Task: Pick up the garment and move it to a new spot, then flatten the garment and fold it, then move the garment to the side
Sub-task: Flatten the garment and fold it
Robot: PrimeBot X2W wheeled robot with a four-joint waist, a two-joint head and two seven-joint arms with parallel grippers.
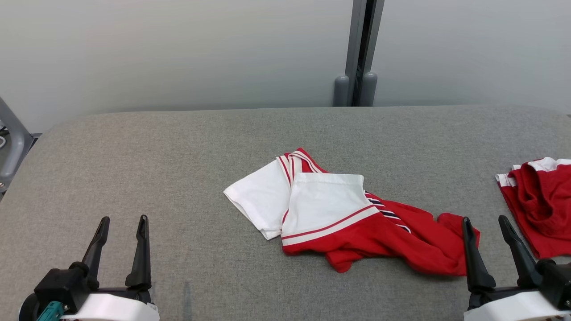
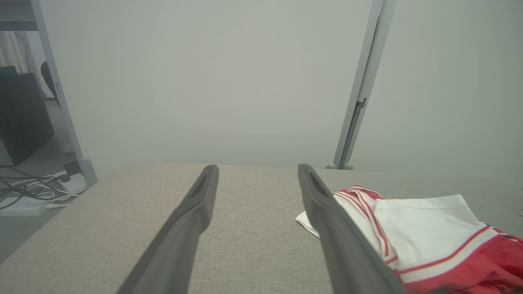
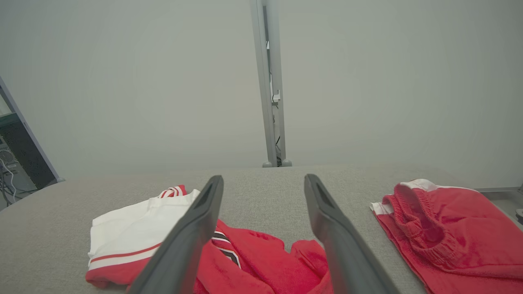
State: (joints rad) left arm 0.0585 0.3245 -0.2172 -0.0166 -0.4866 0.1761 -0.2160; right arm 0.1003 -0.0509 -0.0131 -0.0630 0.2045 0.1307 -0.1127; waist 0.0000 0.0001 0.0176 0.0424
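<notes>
Item under inspection: the garment point(image 1: 352, 218), red and white, lies crumpled on the table straight out from the grey post point(image 1: 359, 53), on my side of it and well apart from its foot. Its white panels, edged in red stripes, lie to the post's left. Its red body trails off to the post's right, with a short run of dark stripes showing where the two meet. It is neither flat nor folded.

My left gripper point(image 1: 124, 218) stands far to the left of the post, at the near edge. Its two fingers are spread wide with bare cloth surface between them, and nothing is in them. My right gripper point(image 1: 485, 219) stands to the right of the post, also at the near edge, equally spread and empty. Its inner finger crosses the garment's red end in the head view. It does not touch the fabric.

A second piece, red shorts point(image 1: 539, 200) with a gathered waistband and white trim, lies further right of the post, apart from the garment.

Surface: the table point(image 1: 178, 169) is covered in grey woven fabric with a rounded far edge.

Room: pale grey wall panels point(image 1: 178, 49) run either side of the post. Left of the post, past the table's end, cables point(image 2: 28, 192) lie on the floor beside a dark cabinet point(image 2: 22, 118).
</notes>
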